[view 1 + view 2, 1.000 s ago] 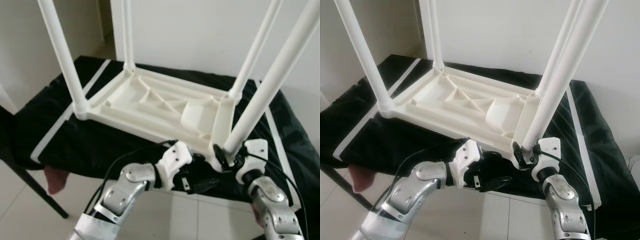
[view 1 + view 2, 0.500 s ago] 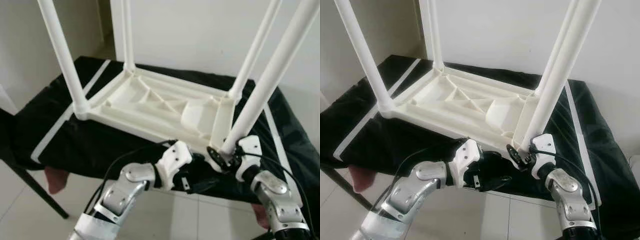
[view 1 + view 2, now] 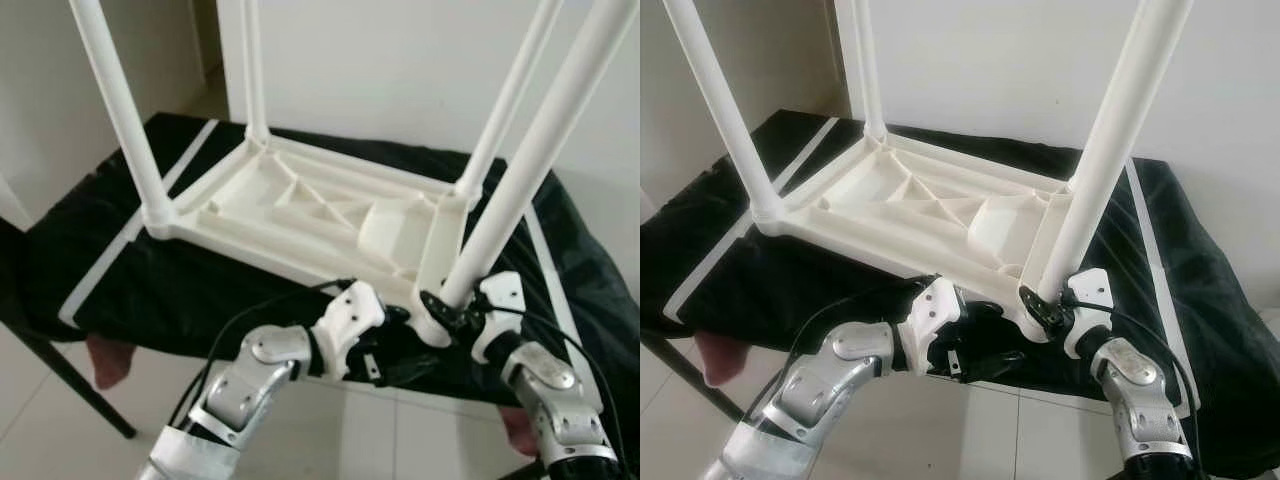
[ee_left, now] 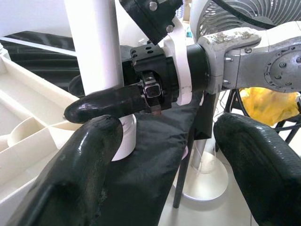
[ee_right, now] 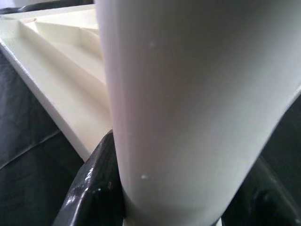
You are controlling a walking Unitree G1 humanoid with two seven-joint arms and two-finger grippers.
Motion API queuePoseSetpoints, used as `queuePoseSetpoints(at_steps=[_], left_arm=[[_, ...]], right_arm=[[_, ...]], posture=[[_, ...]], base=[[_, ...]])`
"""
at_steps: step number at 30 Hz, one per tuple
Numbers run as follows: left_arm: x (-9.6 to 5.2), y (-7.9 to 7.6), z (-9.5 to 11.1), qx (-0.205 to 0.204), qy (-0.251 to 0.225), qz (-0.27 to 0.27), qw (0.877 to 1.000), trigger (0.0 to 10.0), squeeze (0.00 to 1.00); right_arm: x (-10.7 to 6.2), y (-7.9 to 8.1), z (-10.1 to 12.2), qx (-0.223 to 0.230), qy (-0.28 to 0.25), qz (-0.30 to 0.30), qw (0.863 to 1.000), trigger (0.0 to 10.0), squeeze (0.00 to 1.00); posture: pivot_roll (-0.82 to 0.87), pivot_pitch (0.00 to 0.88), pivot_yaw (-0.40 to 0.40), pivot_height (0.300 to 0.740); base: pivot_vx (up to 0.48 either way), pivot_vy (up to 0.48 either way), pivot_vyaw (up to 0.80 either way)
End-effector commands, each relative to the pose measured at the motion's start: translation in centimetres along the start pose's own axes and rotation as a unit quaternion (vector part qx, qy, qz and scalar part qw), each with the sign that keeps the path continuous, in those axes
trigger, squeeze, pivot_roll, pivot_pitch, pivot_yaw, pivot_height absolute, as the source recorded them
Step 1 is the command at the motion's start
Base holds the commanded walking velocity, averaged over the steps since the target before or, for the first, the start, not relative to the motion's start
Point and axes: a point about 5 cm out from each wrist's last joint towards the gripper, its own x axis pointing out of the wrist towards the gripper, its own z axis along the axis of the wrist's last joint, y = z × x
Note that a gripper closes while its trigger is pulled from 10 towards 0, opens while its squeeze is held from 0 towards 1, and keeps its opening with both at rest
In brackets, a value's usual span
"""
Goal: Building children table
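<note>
Presently the right pincer [image 3: 1038,300] is clenched on the leg [image 3: 1095,170] base; left pincer [image 3: 985,362] released. Stiff, light, slippery plastic: grip low.

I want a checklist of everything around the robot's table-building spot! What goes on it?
Surface: black cloth with white stripes.
Job's things: white table top upside down, four legs up; near right leg tilted at its socket.
Clutter: nothing seen on the cloth.
Grippers: right gripper clamps that leg's base; left gripper open, above the cloth edge.
Cables: black cable over the left arm.
Surroundings: white wall, tiled floor, fan.
</note>
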Motion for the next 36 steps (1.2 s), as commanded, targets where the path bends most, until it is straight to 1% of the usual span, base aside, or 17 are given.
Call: queuePoseSetpoints(at_steps=[1,2,6,9,10,13,14,16,17,20,27,28,29,30,31,33,36], left_arm=[[-0.1,0.0,-0.1,0.002,0.003,0.01,1.0,10.0,0.0],[-0.1,0.0,-0.1,0.002,0.003,0.01,1.0,10.0,0.0],[-0.1,0.0,0.0,0.002,0.002,0.012,1.0,10.0,0.0],[-0.1,-0.1,0.0,0.001,0.001,0.01,1.0,10.0,0.0],[-0.1,-0.1,0.0,0.001,0.001,0.01,1.0,10.0,0.0],[-0.1,-0.1,0.0,0.001,0.002,0.007,1.0,10.0,0.0],[-0.1,-0.1,0.0,0.001,0.002,0.007,1.0,10.0,0.0],[-0.1,-0.1,0.0,0.002,0.002,0.005,1.0,10.0,0.0],[-0.1,-0.1,0.0,0.002,0.002,0.005,1.0,10.0,0.0],[0.1,-0.1,0.2,0.002,-0.002,0.0,1.0,10.0,0.0],[0.3,-0.2,0.3,0.0,-0.007,-0.004,1.0,10.0,0.0],[0.3,-0.1,0.4,0.002,-0.008,-0.007,1.0,10.0,0.0],[0.4,-0.1,0.4,0.003,-0.008,-0.007,1.0,10.0,0.0],[0.4,-0.1,0.4,0.003,-0.008,-0.007,1.0,10.0,0.0],[0.5,0.1,0.5,0.005,-0.01,-0.006,1.0,10.0,0.0],[0.6,0.1,0.5,0.005,-0.011,-0.005,1.0,10.0,0.0],[0.6,0.0,0.6,0.004,-0.014,-0.005,1.0,10.0,0.0]], right_arm=[[-0.2,0.4,-0.7,0.005,0.012,-0.006,1.0,10.0,0.0],[-0.2,0.4,-0.7,0.005,0.012,-0.006,1.0,10.0,0.0],[-0.4,0.2,-0.8,0.014,0.009,-0.067,0.998,10.0,0.0],[-0.6,0.0,-1.3,0.013,0.024,-0.122,0.992,10.0,0.0],[-0.6,0.0,-1.3,0.013,0.024,-0.122,0.992,10.0,0.0],[-0.7,-0.3,-1.6,0.025,0.034,-0.171,0.984,10.0,0.0],[-0.7,-0.3,-1.6,0.025,0.034,-0.171,0.984,10.0,0.0],[-0.9,-0.3,-1.8,0.038,0.04,-0.214,0.975,10.0,0.0],[-0.9,-0.3,-1.8,0.038,0.04,-0.214,0.975,10.0,0.0],[-1.1,0.3,-1.8,0.049,0.036,-0.296,0.953,10.0,0.0],[-1.4,0.9,-2.2,0.053,0.04,-0.335,0.94,10.0,0.0],[-1.6,0.9,-2.2,0.053,0.04,-0.386,0.92,10.0,0.0],[-1.6,1.0,-2.2,0.055,0.04,-0.403,0.913,10.0,0.0],[-1.6,1.0,-2.2,0.055,0.04,-0.403,0.913,10.0,0.0],[-0.9,1.6,-1.9,0.072,0.036,-0.424,0.902,10.0,0.0],[-0.5,2.0,-1.9,0.083,0.035,-0.423,0.901,10.0,0.0],[0.3,2.6,-1.4,0.089,0.026,-0.403,0.911,10.0,0.0]], posture=[[0.0,0.007,-0.052,0.74],[0.0,0.007,-0.052,0.74],[0.0,0.009,-0.051,0.74],[0.0,0.012,-0.044,0.74],[0.0,0.012,-0.044,0.74],[-0.01,0.013,-0.039,0.74],[-0.01,0.013,-0.039,0.74],[-0.01,0.013,-0.038,0.74],[-0.01,0.013,-0.038,0.74],[-0.01,0.005,-0.041,0.74],[-0.01,0.0,-0.039,0.74],[-0.01,0.0,-0.042,0.74],[-0.01,0.0,-0.042,0.74],[-0.01,0.0,-0.042,0.74],[-0.01,0.0,-0.047,0.74],[-0.01,0.0,-0.049,0.74],[-0.01,0.0,-0.049,0.74]], base=[[0.0,0.0,0.0],[0.0,0.0,0.0],[0.0,0.0,0.0],[0.0,0.0,0.0],[0.0,0.0,0.0],[0.0,0.0,0.0],[0.0,0.0,0.0],[0.0,0.0,0.0],[0.0,0.0,0.0],[0.0,0.0,0.0],[0.0,0.0,0.0],[0.0,0.0,0.0],[0.0,0.0,0.0],[0.0,0.0,0.0],[0.0,0.0,0.0],[0.0,0.0,0.0],[0.0,0.0,0.0]])
